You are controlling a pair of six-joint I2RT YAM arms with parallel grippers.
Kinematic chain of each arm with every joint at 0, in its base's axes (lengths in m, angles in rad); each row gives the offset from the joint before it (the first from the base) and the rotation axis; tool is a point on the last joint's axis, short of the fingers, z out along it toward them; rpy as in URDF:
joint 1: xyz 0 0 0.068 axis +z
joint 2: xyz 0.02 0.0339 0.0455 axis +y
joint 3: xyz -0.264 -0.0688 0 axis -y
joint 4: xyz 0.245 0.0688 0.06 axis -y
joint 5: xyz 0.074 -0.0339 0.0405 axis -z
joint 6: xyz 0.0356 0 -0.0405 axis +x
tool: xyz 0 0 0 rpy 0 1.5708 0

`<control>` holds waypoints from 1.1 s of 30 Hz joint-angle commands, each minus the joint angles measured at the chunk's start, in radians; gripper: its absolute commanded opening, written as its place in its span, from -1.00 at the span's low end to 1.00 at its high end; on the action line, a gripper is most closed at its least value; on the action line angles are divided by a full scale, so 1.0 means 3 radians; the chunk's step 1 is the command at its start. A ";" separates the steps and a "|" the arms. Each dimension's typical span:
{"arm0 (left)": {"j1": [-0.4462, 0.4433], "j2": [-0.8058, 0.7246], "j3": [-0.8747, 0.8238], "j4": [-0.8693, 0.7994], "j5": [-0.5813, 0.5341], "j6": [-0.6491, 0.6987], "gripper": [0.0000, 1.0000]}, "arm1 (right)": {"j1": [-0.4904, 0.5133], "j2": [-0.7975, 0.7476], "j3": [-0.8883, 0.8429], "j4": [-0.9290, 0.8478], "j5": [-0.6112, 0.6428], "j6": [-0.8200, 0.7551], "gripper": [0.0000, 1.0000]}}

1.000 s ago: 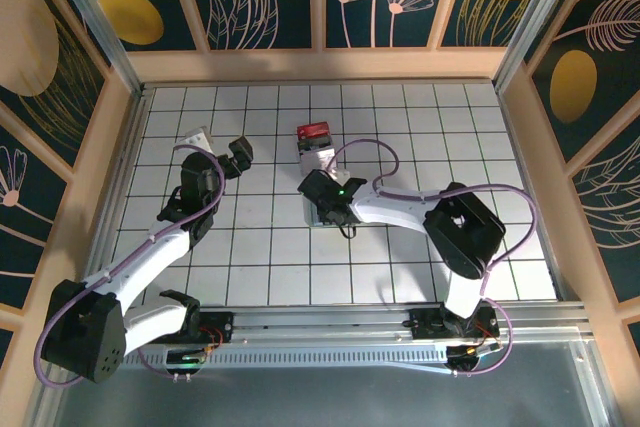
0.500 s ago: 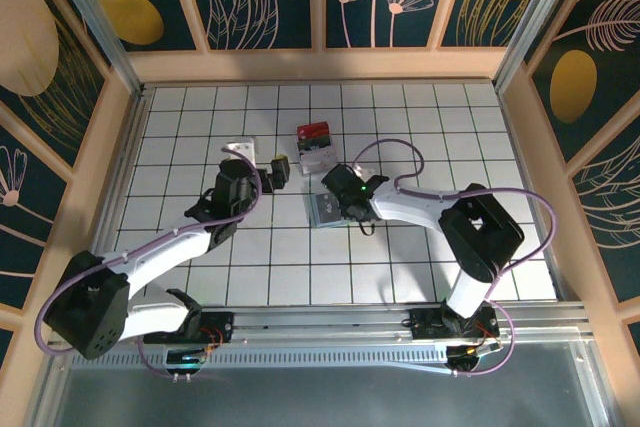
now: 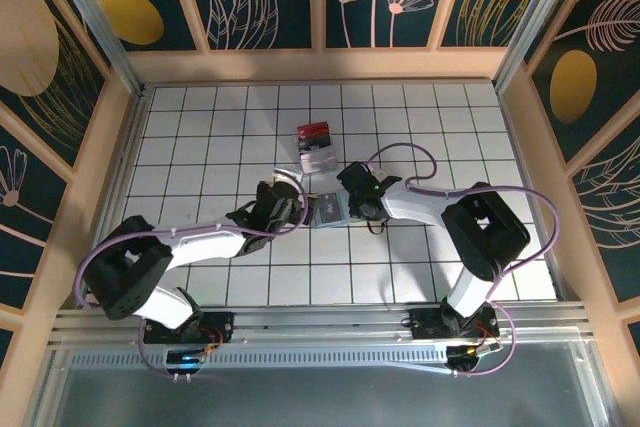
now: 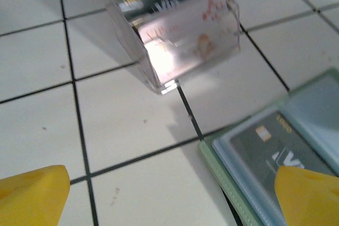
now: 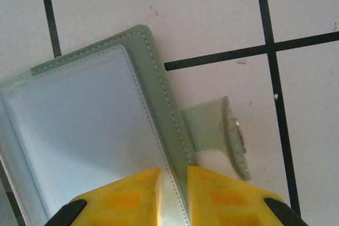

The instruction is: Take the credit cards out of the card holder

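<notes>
Card holder (image 5: pixel 79 130) edge seemingly pinched in R gripper (image 5: pixel 174 175); L gripper (image 4: pixel 169 186) wide open, just beside it.

a: how's the light from above?
b: bright and even over the white table (image 3: pixel 200 117), with only faint soft shadows under the arms. the side posts splay outward toward the corners.
a: and the left wrist view?
b: soft all over. the clear box (image 4: pixel 180 46) has a blown-out white glare patch on its front, and the fingertips (image 4: pixel 32 197) of the left gripper (image 4: pixel 169 199) are blurred yellow blobs.
a: right wrist?
b: sharper. stitching on the card holder (image 5: pixel 159 93) reads clean, its plastic sleeve washed pale by reflection.
</notes>
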 commanded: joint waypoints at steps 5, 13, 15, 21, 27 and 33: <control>-0.0104 0.0348 0.0258 -0.0131 -0.0105 0.0136 0.98 | -0.0098 -0.0375 -0.0040 -0.0003 -0.0070 -0.0072 -0.51; -0.0101 0.0545 0.0243 -0.0028 -0.0139 0.0049 0.98 | -0.0112 -0.0674 0.0029 0.0281 -0.0518 -0.0317 -0.49; -0.0102 0.0585 0.0249 -0.0014 -0.0122 -0.0001 0.98 | -0.0108 -0.0639 0.0033 0.0386 -0.0737 -0.0344 -0.50; -0.0102 0.0657 0.0231 0.0007 -0.0092 -0.0061 0.98 | -0.0175 -0.0470 -0.0092 0.0685 -0.1327 -0.0327 -0.50; -0.0103 0.0787 0.0208 -0.0031 -0.0173 -0.0059 0.98 | -0.0297 -0.0274 -0.0282 0.1013 -0.1788 -0.0285 -0.49; -0.0100 0.0821 0.0172 -0.0043 -0.0224 -0.0115 0.98 | -0.0343 -0.0130 -0.0361 0.1143 -0.1866 -0.0263 -0.47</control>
